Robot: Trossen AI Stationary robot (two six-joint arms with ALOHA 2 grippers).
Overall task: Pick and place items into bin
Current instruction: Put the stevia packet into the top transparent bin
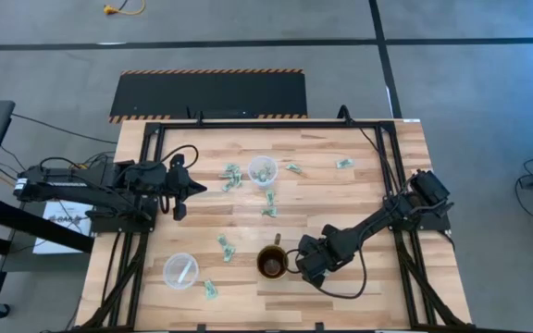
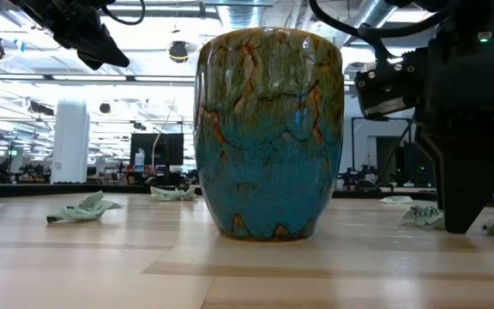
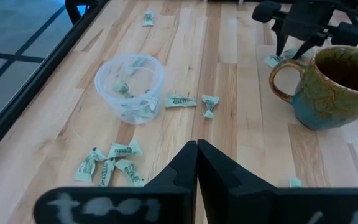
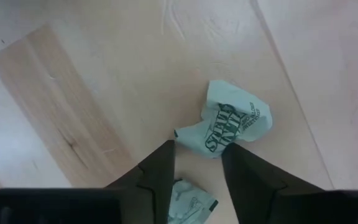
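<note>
While my right gripper [image 1: 305,265] sits at the mug's [image 1: 271,265] three o'clock, its parted jaws straddle a green-and-white wrapper [image 4: 235,126] without clasping it. My left gripper [image 1: 181,187] waits clenched at the table's [image 1: 359,213] nine o'clock.

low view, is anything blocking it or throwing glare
Low view: the mug fills the middle, hiding the table behind it, with ceiling lights mirrored as glare on its glaze; the background room is bright and washed out. Left wrist view: the near end effector is soft.
</note>
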